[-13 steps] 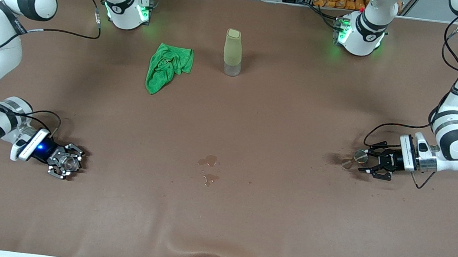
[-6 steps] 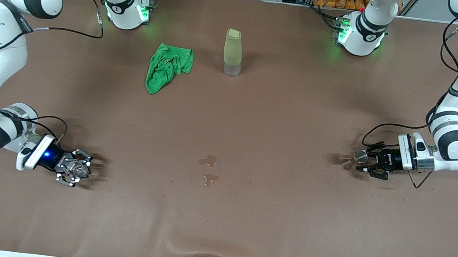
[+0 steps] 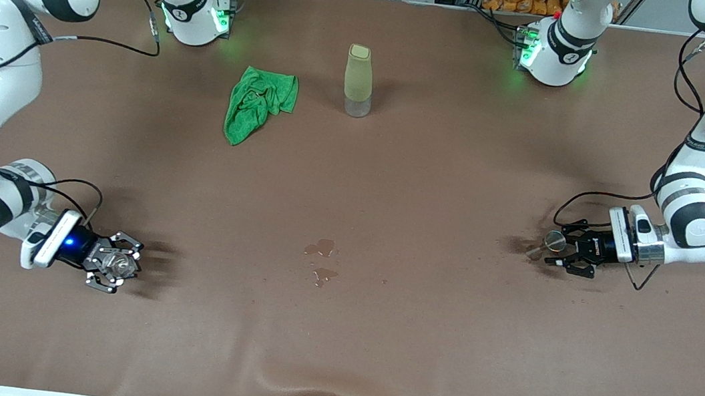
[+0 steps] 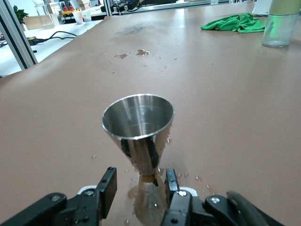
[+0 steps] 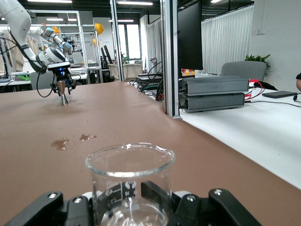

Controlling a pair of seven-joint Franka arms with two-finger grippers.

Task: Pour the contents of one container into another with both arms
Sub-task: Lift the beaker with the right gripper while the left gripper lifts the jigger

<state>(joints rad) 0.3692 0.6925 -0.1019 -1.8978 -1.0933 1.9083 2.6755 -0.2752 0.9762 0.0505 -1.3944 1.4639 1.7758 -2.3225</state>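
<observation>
The clear glass cup (image 3: 114, 261) sits in my right gripper (image 3: 113, 265), which is shut on it low over the table at the right arm's end. In the right wrist view the cup (image 5: 129, 181) stands upright between the gripper's (image 5: 123, 197) black fingers. The silver jigger (image 3: 553, 239) stands upright on a wet patch at the left arm's end. My left gripper (image 3: 556, 248) lies level around it. In the left wrist view the jaws of this gripper (image 4: 141, 181) flank the jigger (image 4: 138, 122) below its waist, one finger against it and the other a little apart.
A tall pale olive bottle (image 3: 358, 81) stands mid-table toward the bases, with a crumpled green cloth (image 3: 258, 104) beside it. Two small puddles (image 3: 320, 260) lie near the table's middle. Droplets dot the brown mat around the jigger.
My right gripper carried the cup a short way toward the table's middle. My left gripper's jaws narrowed around the jigger and the hand edged closer to it; the jigger stayed put.
</observation>
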